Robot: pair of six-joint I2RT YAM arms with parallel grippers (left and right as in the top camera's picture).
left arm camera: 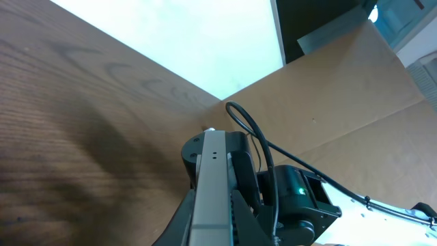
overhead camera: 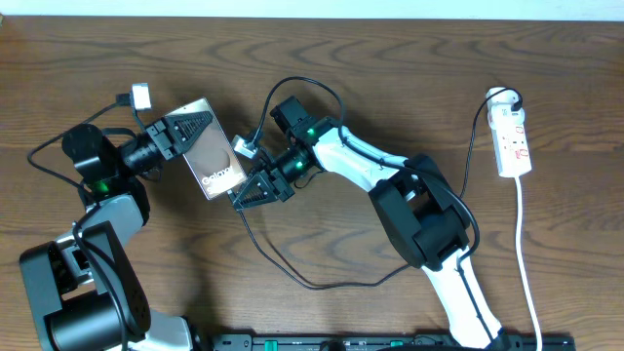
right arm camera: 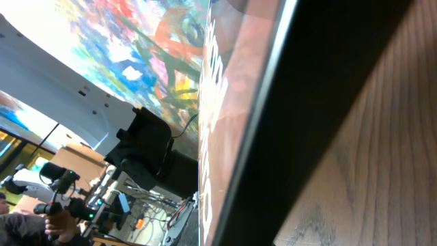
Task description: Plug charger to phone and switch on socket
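The charger (overhead camera: 331, 286) has its plug tip hidden beneath the right pincer (overhead camera: 244, 198) at centre frame overhead. The switch position on the socket (overhead camera: 514, 144) is too small to tell; its white cord (overhead camera: 526, 253) leaves the bottom edge.

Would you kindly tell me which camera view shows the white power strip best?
The overhead view: the power strip lies whole on the right side of the table, with its red marks and white cord visible. Neither wrist view shows it at all.
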